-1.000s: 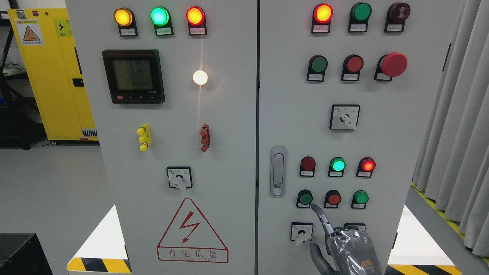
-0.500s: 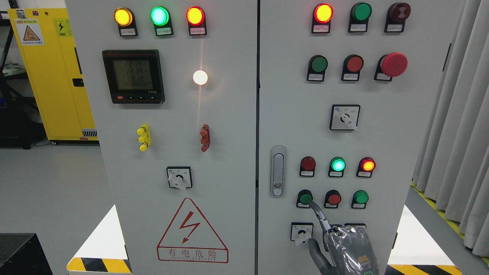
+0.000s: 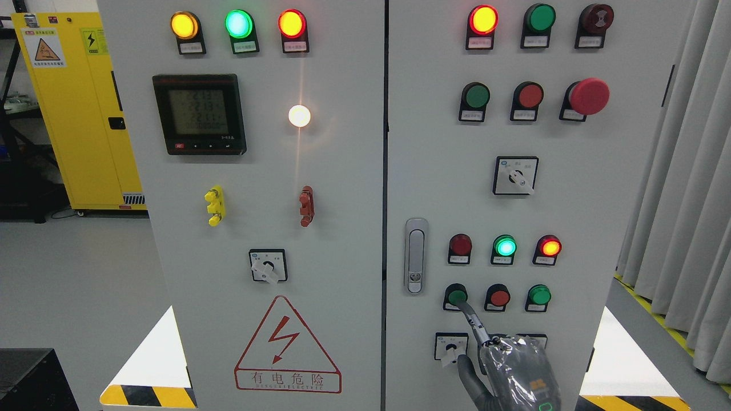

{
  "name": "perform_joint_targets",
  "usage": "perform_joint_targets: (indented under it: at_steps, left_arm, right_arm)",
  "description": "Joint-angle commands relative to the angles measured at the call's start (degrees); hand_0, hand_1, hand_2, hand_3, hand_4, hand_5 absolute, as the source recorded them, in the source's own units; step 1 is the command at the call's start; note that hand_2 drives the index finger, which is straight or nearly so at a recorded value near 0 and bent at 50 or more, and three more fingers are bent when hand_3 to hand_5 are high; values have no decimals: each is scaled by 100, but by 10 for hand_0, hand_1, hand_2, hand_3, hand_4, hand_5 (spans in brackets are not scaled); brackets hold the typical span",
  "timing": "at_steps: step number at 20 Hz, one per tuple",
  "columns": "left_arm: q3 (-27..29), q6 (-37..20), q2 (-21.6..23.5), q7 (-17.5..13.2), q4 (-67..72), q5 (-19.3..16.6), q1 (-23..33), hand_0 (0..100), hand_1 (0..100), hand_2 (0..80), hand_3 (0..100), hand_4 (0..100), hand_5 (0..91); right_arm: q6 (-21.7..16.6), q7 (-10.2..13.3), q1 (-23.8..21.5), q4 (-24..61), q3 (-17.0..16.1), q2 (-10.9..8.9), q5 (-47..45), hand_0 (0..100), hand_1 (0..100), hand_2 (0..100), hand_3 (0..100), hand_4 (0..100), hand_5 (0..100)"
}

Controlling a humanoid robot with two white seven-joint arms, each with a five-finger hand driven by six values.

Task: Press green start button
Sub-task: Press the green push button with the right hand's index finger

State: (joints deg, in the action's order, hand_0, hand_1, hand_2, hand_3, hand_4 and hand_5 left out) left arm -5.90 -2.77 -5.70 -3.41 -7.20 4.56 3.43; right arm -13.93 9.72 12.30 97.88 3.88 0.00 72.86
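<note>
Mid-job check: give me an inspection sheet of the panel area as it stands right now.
Surface: grey panel, two doors, upright; meter lit.
Job's things: green button, leftmost of the bottom three buttons on the right door; the fingertip meets its lower edge.
Clutter: nothing seen.
Grippers: right hand at the bottom edge, index finger extended to the button; whether the other fingers are curled is unclear. Left hand not in view.
Cables: nothing seen.
Surroundings: yellow cabinet at left, curtain at right, striped floor tape.
</note>
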Motion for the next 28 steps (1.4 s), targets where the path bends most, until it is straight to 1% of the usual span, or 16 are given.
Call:
perform_joint_targets:
  at_steps: [1, 10, 16, 28]
  left_arm:
    - [1, 5, -1, -2, 8, 1, 0, 120, 556, 0, 0, 0, 0]
    - [1, 5, -1, -2, 8, 1, 0, 120, 556, 0, 0, 0, 0]
    - [1, 5, -2, -2, -1, 1, 0, 120, 556, 0, 0, 0, 0]
    - [1, 5, -2, -2, 0, 1, 0, 120, 556, 0, 0, 0, 0]
  right_arm:
    - [13, 4, 88, -163, 34, 193, -35, 685, 892, 0, 942, 1000, 1000]
    - [74, -5, 115, -278, 42, 193, -79, 735, 906, 0, 941, 1000, 1000]
    - [83, -5, 168, -383, 60, 193, -79, 790, 921, 0, 939, 1000, 1000]
    - [92, -5, 247, -594, 78, 193, -97, 816, 933, 0, 939, 1000, 1000]
